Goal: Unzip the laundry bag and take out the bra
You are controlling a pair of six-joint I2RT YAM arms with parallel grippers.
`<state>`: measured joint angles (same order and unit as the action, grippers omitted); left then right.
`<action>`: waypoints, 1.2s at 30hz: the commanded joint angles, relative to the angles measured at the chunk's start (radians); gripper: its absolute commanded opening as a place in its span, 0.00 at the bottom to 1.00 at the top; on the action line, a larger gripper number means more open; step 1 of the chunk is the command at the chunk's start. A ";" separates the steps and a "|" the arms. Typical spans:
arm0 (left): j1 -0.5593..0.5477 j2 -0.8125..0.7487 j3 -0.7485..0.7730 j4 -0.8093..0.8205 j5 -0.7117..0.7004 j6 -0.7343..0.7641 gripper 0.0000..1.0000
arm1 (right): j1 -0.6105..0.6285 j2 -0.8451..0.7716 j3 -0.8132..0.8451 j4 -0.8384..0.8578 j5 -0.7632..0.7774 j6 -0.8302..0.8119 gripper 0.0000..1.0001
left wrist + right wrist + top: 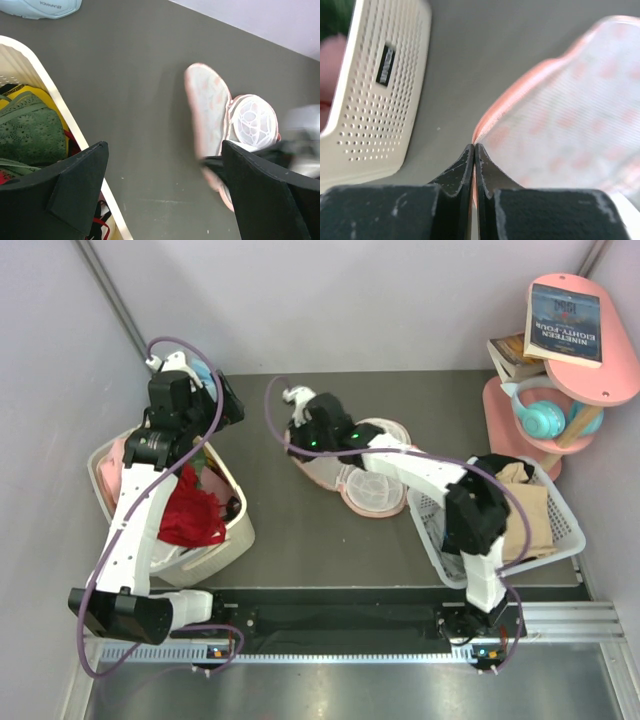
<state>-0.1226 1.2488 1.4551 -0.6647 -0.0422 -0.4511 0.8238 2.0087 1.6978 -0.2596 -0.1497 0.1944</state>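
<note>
dark tabletop carries the laundry bag (375,490), spread open near the middle of the far edge. right gripper (474,146) is clamped tight on its pink trim, pulling the flap along. left gripper (164,147) gapes wide and empty. the bra (190,512) lies in the left-edge basket (240,532).

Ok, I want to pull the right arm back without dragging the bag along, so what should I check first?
1. Laundry bag unzipped: ok, it lies open with the mesh showing.
2. Bag emptied: ok, there is no red cloth in the halves that show.
3. Bra put away: ok, it lies in the left basket.
4. Right hand let go: not ok, it is shut on the bag's pink edge.
5. Left hand free: ok, it is open and holds nothing.
6. Bag resting flat on the table at the pinched edge: cannot tell.
</note>
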 commanded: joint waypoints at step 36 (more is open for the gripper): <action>0.023 0.021 -0.053 0.083 0.031 0.012 0.99 | -0.229 -0.660 -0.664 -0.311 0.545 0.447 0.00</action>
<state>-0.1062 1.2861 1.4132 -0.6346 -0.0154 -0.4362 0.6048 1.4075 1.0401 -0.5106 0.3298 0.6136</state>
